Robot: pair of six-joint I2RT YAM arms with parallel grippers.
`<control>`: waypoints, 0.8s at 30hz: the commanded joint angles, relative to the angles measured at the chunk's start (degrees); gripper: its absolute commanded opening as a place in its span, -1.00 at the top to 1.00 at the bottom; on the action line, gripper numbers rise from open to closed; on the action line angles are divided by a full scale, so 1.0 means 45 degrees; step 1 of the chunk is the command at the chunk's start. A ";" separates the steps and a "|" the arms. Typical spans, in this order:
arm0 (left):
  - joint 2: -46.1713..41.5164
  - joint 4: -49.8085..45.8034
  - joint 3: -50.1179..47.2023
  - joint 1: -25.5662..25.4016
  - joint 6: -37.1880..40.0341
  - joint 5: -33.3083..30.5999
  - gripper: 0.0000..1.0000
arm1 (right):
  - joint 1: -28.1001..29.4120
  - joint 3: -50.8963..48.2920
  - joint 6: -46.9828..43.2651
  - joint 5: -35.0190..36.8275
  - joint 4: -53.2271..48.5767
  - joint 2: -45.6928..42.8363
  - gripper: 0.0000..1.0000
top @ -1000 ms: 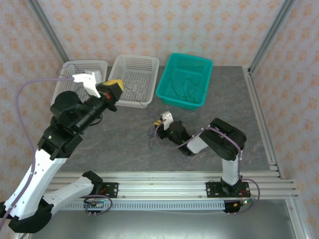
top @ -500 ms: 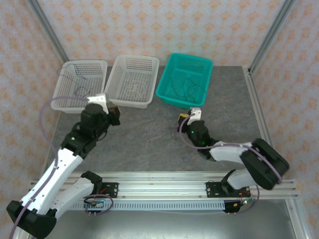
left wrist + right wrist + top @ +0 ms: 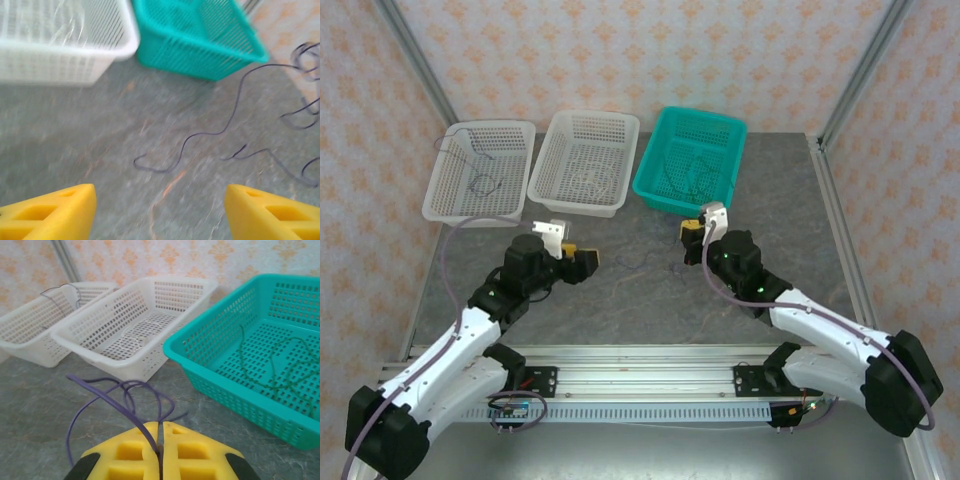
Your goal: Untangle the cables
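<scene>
**Purple wire: one end pinched, rest loose on table**

Top external: the left gripper (image 3: pixel 588 262) has its yellow jaws spread with nothing between them. The right gripper (image 3: pixel 691 230) has its jaws pressed together. A thin purple wire (image 3: pixel 637 263) lies on the grey stone-patterned table (image 3: pixel 620 310) between the two grippers.

Left wrist: jaws wide apart. The thin purple wire (image 3: pixel 200 135) snakes ahead of them, touching neither finger.

Right wrist: jaws closed, pinching the thin purple wire (image 3: pixel 100 400) at their seam, and it loops just ahead. A thin green wire (image 3: pixel 272 357) lies in the teal plastic mesh basket (image 3: pixel 200 347), ahead and to the right.
</scene>
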 commanded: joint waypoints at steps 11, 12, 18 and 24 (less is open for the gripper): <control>0.3483 0.5980 0.0433 -0.2818 0.4308 -0.1102 -0.47 | -0.0035 0.1611 0.0707 -0.3196 -0.1666 -0.1658 1.00; 0.3784 0.6446 0.0466 -0.2817 0.4334 -0.1083 -0.47 | -0.0040 0.1746 0.0753 -0.3560 -0.1759 -0.1649 1.00; 0.5660 0.7519 0.1983 -0.2891 0.4008 0.1616 -0.73 | -0.0040 0.2222 0.1344 -0.4859 -0.1800 -0.1344 1.00; 0.7056 0.7474 0.2980 -0.2994 0.3349 -0.1160 -0.76 | -0.0040 0.2404 0.1852 -0.5362 -0.1411 -0.1472 1.00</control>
